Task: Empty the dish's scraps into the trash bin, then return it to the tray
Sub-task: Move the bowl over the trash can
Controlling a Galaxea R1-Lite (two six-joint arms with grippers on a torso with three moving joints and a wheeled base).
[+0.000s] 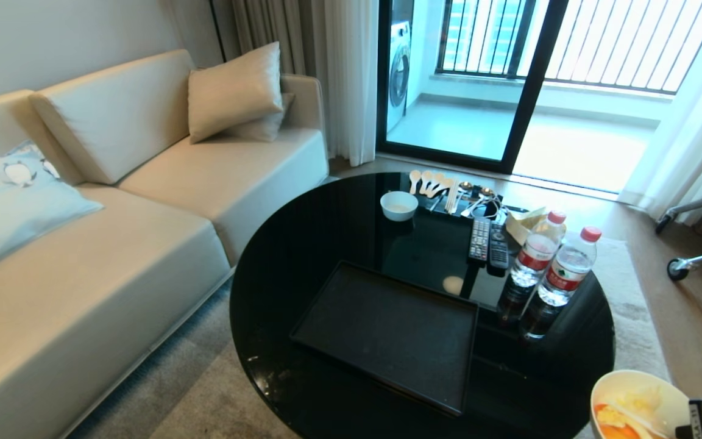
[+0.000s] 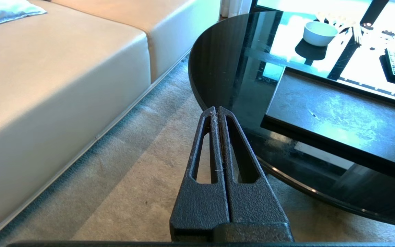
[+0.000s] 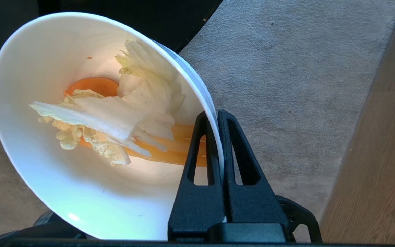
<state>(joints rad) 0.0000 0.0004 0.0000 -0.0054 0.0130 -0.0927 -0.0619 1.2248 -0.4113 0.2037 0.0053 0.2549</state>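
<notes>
One dish [image 1: 631, 396] of scraps [image 1: 622, 411] is sitting at the head view's lower right corner, off the table's [image 1: 302, 244] edge; the right gripper [image 3: 217, 115] is pinching its rim. Left gripper [image 2: 217, 111], jaws pressed together, is hanging over carpet. The tray [image 1: 387, 332] is lying bare at centre; a small bowl [image 1: 398, 205] is resting beyond.

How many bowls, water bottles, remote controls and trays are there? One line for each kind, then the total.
Bowls: 2, the dish in the right gripper, and the small bowl
Water bottles: 2
Remote controls: 2
Trays: 1
Total: 7
</notes>
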